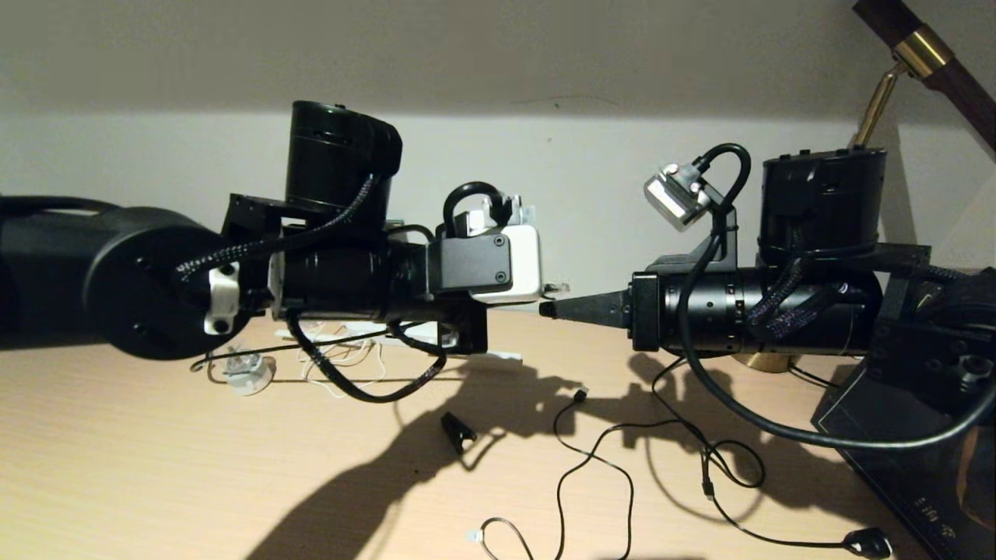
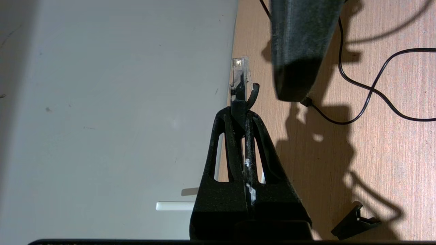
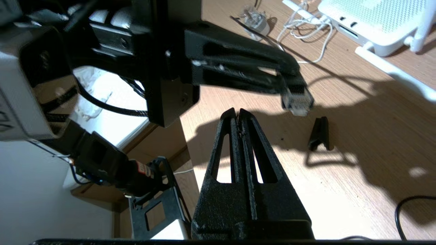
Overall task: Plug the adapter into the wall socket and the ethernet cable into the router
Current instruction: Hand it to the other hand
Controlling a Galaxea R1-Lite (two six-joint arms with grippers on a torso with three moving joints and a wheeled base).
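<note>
Jaws of the left gripper [image 2: 241,109] are pinched on the ethernet cable [image 2: 240,76], whose clear plastic connector juts past the tips, held above the bench [image 2: 374,163]. The right gripper [image 3: 238,117], jaws pressed together with nothing between, points at it from close by. The white router [image 3: 371,20] lies on the bench beyond, a black clip [image 3: 319,133] nearer.

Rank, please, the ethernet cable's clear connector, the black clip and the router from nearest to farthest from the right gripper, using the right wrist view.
1. The ethernet cable connector, held by the left gripper, just off the right gripper tip.
2. The black clip, lying on the table beyond it.
3. The router, at the table's far side, farthest.
</note>
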